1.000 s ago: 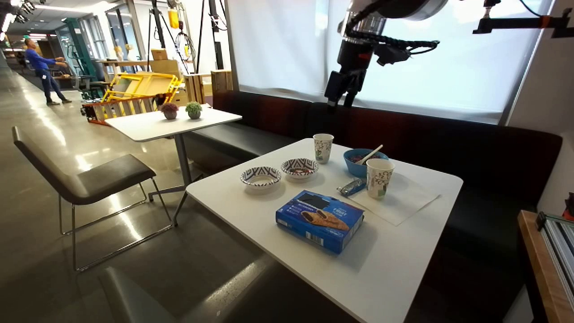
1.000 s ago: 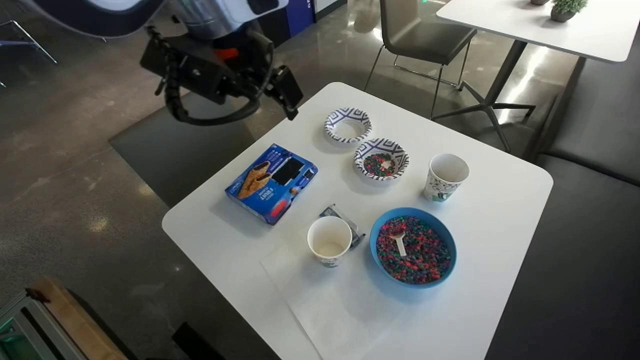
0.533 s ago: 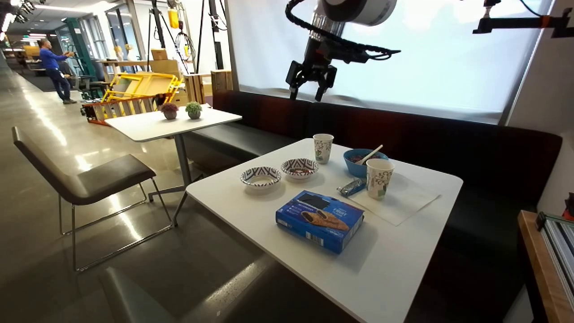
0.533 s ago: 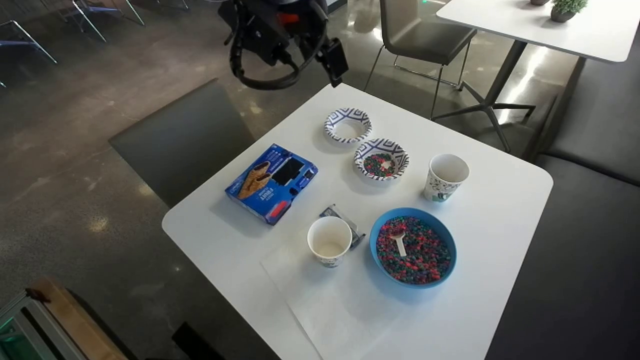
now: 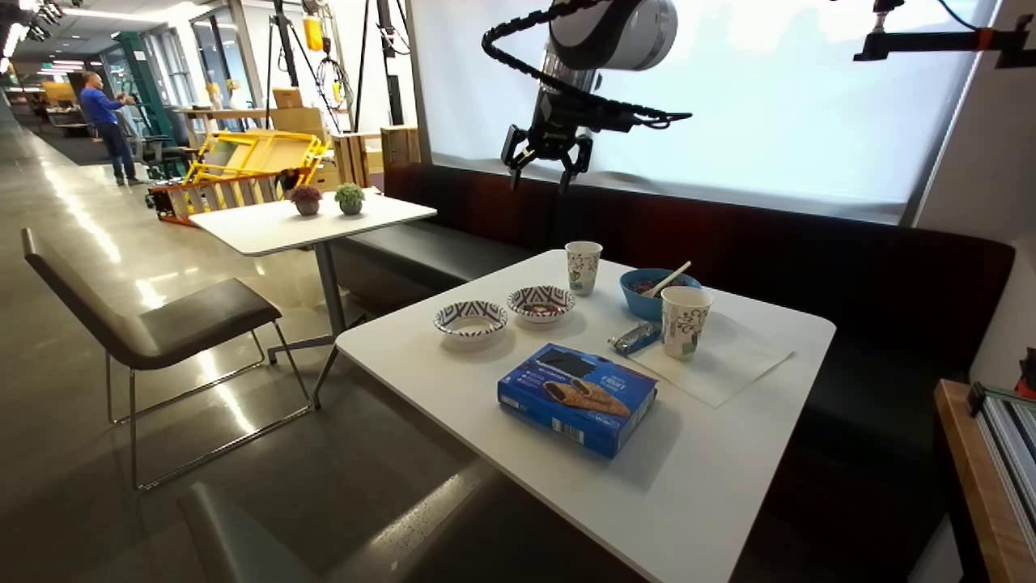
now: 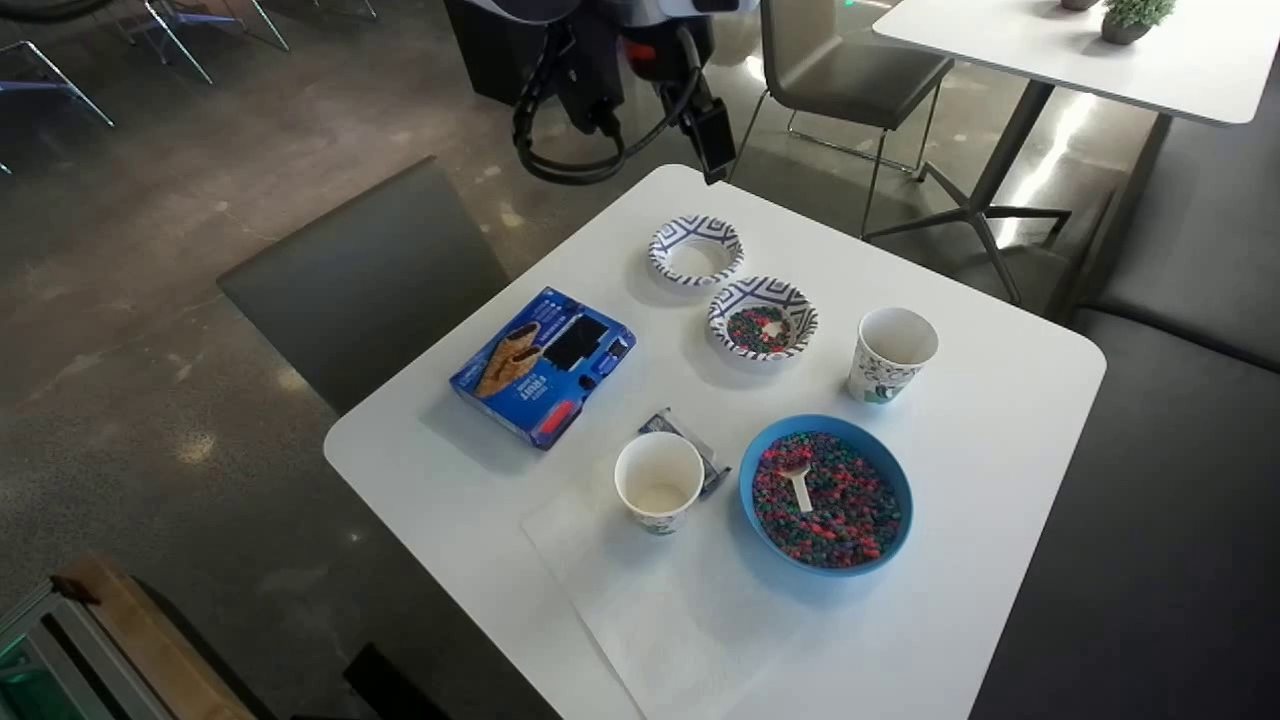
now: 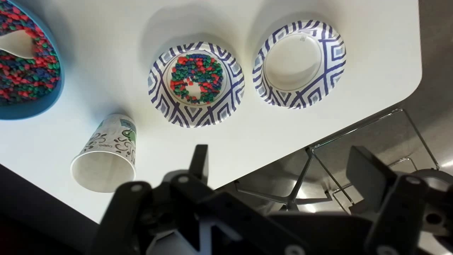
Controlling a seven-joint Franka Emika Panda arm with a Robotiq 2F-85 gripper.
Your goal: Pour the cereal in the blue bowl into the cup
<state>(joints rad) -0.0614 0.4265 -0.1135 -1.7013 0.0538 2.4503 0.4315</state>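
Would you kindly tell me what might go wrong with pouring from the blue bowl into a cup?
With one cup and a second cup near the blue bowl, the wrong one might get filled. The bowl is wider than either cup's mouth, so cereal could spill past it. The spoon in the cereal may slide out when the bowl tips.

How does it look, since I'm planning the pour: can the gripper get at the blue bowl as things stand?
Probably yes. The gripper is open, and nothing covers the blue bowl from above; the spoon in it and a cup nearby might crowd a rim grip.
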